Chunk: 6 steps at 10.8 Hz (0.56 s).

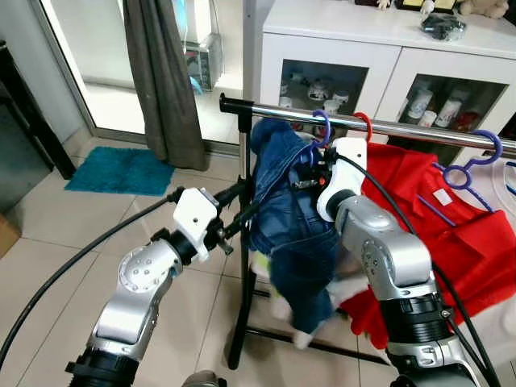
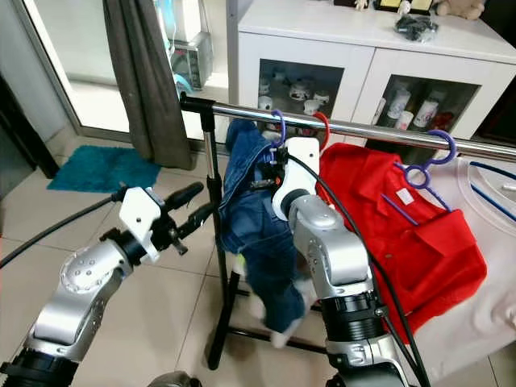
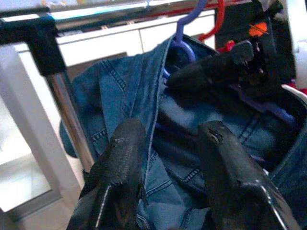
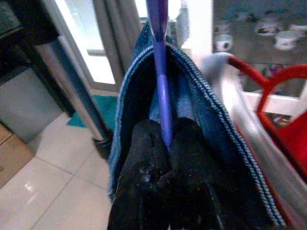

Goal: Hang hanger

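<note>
Right gripper (image 4: 165, 143) pinches the purple hanger (image 4: 160, 72), hooked at the rail's (image 1: 419, 129) left end; next, let go. Left gripper (image 3: 172, 158) gapes by the denim jacket (image 1: 290, 218).

Both silver arms reach forward and upward. The right hand (image 4: 163, 143) is raised high, its two black fingers pinched tight together. The left hand (image 3: 168, 158) sits lower, fingers (image 3: 120, 158) spread apart, pointing inward.
</note>
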### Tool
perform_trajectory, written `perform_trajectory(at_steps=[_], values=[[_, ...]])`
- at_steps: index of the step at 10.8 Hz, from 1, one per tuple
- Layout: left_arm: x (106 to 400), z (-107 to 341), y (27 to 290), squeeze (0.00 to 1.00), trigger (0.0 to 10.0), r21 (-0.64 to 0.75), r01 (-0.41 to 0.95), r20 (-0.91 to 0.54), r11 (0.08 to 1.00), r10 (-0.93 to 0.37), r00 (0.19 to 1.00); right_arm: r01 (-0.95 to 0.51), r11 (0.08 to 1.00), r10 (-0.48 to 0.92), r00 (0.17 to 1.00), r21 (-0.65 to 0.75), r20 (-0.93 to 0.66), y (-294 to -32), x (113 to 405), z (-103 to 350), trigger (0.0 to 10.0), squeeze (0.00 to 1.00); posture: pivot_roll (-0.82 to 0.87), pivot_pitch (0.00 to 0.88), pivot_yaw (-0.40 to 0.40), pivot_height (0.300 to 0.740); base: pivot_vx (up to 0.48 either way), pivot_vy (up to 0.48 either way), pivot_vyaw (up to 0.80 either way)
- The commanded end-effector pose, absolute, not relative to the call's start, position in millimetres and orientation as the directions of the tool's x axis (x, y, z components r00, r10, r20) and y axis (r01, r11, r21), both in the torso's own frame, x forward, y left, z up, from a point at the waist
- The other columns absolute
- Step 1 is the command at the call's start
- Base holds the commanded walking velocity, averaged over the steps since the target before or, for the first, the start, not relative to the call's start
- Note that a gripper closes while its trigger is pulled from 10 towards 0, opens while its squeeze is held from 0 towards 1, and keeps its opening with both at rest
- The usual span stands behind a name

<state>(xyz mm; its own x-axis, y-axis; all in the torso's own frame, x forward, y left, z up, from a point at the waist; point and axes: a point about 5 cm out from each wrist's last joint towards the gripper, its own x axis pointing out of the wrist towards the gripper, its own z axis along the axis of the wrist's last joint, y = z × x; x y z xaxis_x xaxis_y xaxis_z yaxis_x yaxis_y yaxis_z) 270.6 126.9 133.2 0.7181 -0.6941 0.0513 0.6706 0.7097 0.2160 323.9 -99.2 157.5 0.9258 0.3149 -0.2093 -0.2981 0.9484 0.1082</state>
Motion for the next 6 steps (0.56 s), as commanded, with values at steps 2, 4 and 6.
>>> perform_trajectory(at_steps=[2,4,6], values=[[270.1,132.0,126.8,0.00,10.0,0.213,0.686,0.036,0.695,-0.708,0.706,-0.282,0.954,0.296,0.943,0.107,-0.152,-100.4,332.3,169.7,10.0,0.00,0.10,0.000,0.015,0.740,0.000,0.000,0.00],[270.7,140.1,125.7,0.00,10.0,0.211,0.702,0.058,0.680,-0.726,0.686,-0.266,0.957,0.281,0.949,0.112,-0.146,-95.8,346.3,171.4,10.0,0.00,0.11,0.000,0.023,0.740,0.000,0.000,0.00],[272.0,147.8,125.3,0.00,10.0,0.211,0.706,0.088,0.676,-0.733,0.675,-0.226,0.969,0.240,0.953,0.097,-0.183,-97.7,363.1,171.7,10.0,0.00,0.11,0.000,0.024,0.740,0.000,0.000,0.00]])
